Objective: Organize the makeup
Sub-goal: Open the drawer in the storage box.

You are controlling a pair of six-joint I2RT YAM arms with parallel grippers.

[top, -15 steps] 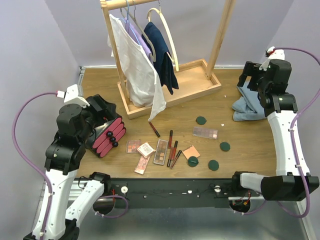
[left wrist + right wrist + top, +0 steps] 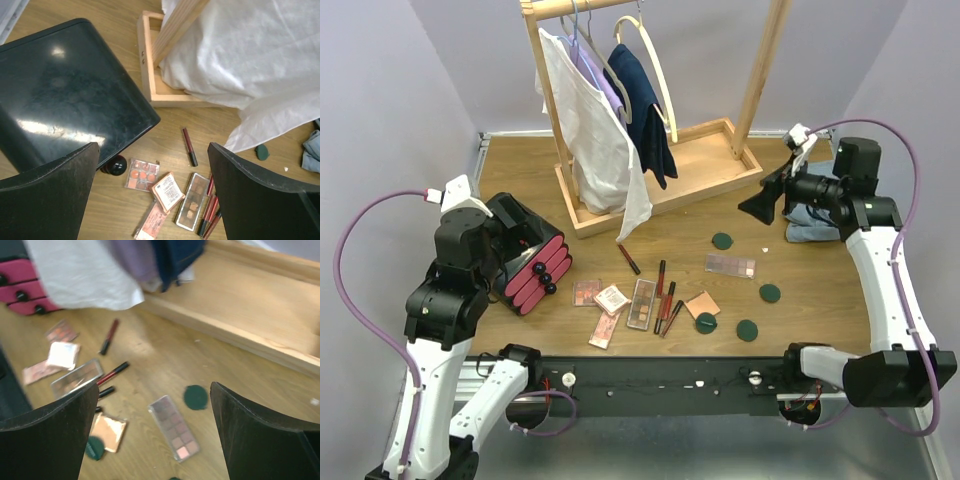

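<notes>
Right pincer [image 2: 756, 206] swung inward, open, left pincer [image 2: 152, 147] open, makeup [image 2: 644, 303] strewn across wooden table [image 2: 820, 305], lilac walls [image 2: 380, 100]

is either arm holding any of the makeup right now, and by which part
Nothing is held. The left tool and right tool are both open and empty; the makeup lies clear of both.

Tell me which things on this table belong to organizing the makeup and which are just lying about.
Makeup job: flat rectangular pink-brown eyeshadow palettes; square peach compact; slim dark-red tubes; round dark-green discs; probably the black case with pink drawers.
Lying about: wooden clothes rack with hanging garments; crumpled blue cloth.
</notes>
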